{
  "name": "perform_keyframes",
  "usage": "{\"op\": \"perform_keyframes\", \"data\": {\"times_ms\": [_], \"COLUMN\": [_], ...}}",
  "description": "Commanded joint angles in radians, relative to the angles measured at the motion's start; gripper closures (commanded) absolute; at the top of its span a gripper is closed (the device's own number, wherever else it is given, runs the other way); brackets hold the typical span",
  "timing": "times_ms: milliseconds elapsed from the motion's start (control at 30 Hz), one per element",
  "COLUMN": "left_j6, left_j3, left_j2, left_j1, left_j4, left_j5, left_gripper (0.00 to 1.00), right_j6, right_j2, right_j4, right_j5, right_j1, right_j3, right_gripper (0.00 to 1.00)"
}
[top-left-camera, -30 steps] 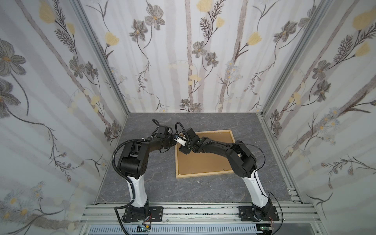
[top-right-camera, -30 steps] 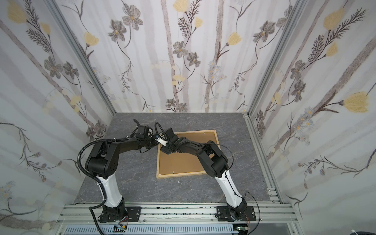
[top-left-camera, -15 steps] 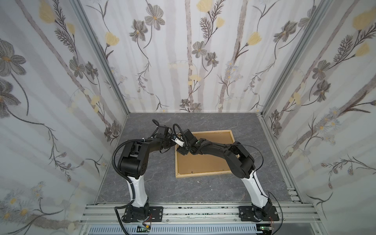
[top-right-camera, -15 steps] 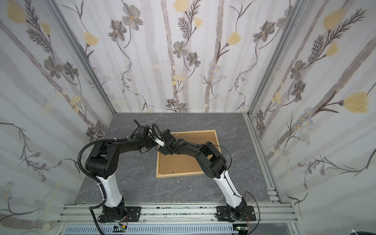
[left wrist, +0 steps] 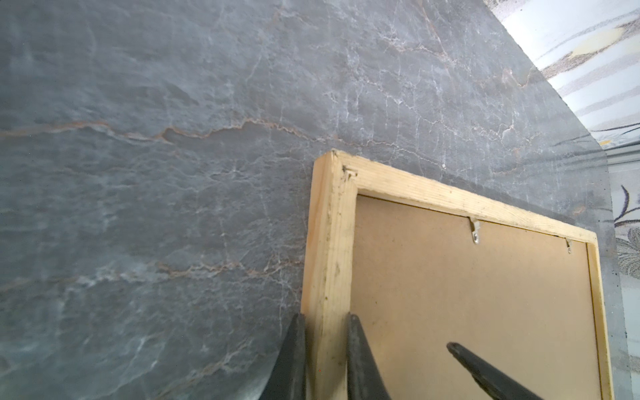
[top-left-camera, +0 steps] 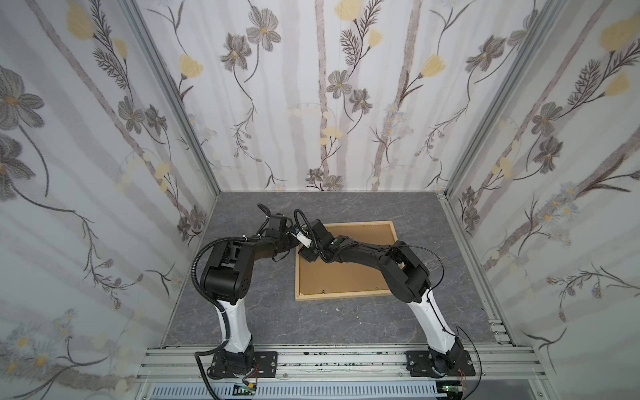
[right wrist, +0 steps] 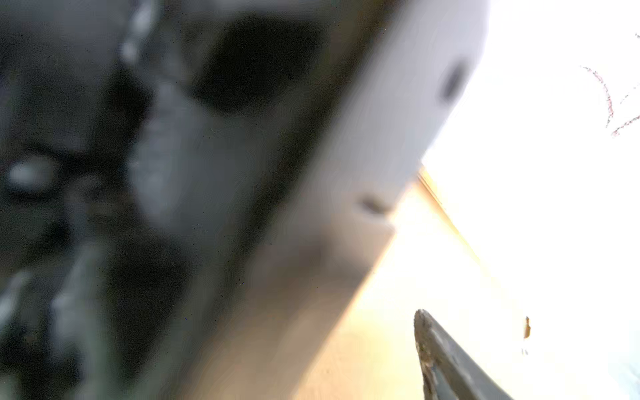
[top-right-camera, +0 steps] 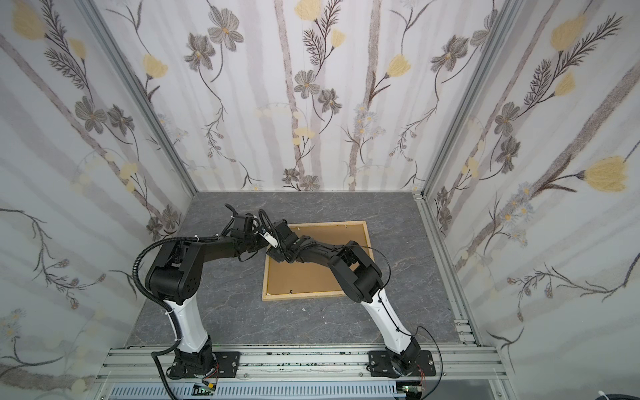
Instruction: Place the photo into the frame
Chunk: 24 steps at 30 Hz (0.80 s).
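The frame (top-left-camera: 343, 295) (top-right-camera: 304, 295) of light wood strips lies flat on the grey table, back side up, with a brown backing panel (top-left-camera: 339, 273) inside it. My left gripper (left wrist: 325, 317) is shut on the frame's left strip (left wrist: 332, 242) near its far-left corner, one finger outside the strip and one inside. In both top views the left gripper (top-left-camera: 293, 240) (top-right-camera: 265, 244) meets the right gripper (top-left-camera: 306, 254) (top-right-camera: 275, 258) at that corner. The right gripper is open; one of its fingers (left wrist: 485, 370) (right wrist: 446, 363) hovers over the panel. The photo is hidden.
Small metal tabs (left wrist: 476, 232) sit along the frame's far inner edge. The marbled grey table (top-left-camera: 263, 322) is walled on three sides by floral panels (top-left-camera: 311, 104). An aluminium rail (top-left-camera: 329, 360) carrying both arm bases runs along the front. The right wrist view is mostly filled by the blurred left arm.
The right gripper has shifted slightly left and nearer, closing in on the left gripper at the frame's left side. The left gripper has hardly moved, but the frame has shifted slightly left.
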Motion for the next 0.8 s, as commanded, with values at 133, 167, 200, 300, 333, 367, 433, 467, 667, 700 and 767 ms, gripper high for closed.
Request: {"op": "perform_keyframes", "data": {"times_ms": [133,167,200,300,333,367,433,467,667,700,767], "left_j6": [-0.016,-0.015,-0.015,-0.014,-0.014,-0.014,-0.013,-0.012,-0.015,-0.015,-0.014], "left_j3": [-0.005,-0.005,-0.005,-0.004,-0.005,-0.006,-0.008,-0.009,-0.011,-0.011,-0.011], "left_j2": [-0.002,-0.003,-0.004,-0.004,-0.004,-0.005,-0.006,-0.005,-0.003,-0.004,-0.003], "left_j1": [-0.009,-0.010,-0.009,-0.009,-0.009,-0.010,-0.009,-0.009,-0.010,-0.010,-0.010], "left_j4": [-0.157,-0.157,-0.157,-0.159,-0.159,-0.159,-0.159,-0.157,-0.156,-0.156,-0.156], "left_j5": [0.092,0.092,0.090,0.092,0.091,0.091,0.092,0.092,0.097,0.097,0.096], "left_gripper": [0.88,0.88,0.88,0.88,0.88,0.88,0.88,0.88,0.88,0.88,0.88], "right_j6": [0.091,0.091,0.093,0.101,0.102,0.102,0.100,0.100,0.102,0.105,0.109], "right_j2": [-0.083,-0.106,-0.125,-0.157,-0.163,-0.166,-0.166,-0.163,-0.136,-0.134,-0.128], "right_j4": [0.017,0.042,0.065,0.098,0.107,0.110,0.110,0.110,0.112,0.112,0.112], "right_j5": [-0.003,-0.004,-0.004,-0.016,-0.017,-0.018,-0.020,-0.020,-0.049,-0.055,-0.057], "right_j1": [-0.004,-0.005,-0.005,-0.014,-0.016,-0.015,-0.015,-0.015,-0.015,-0.015,-0.015], "right_j3": [-0.114,-0.139,-0.158,-0.186,-0.191,-0.195,-0.196,-0.197,-0.192,-0.192,-0.192], "right_gripper": [0.21,0.20,0.20,0.19,0.19,0.19,0.19,0.19,0.19,0.19,0.19]}}
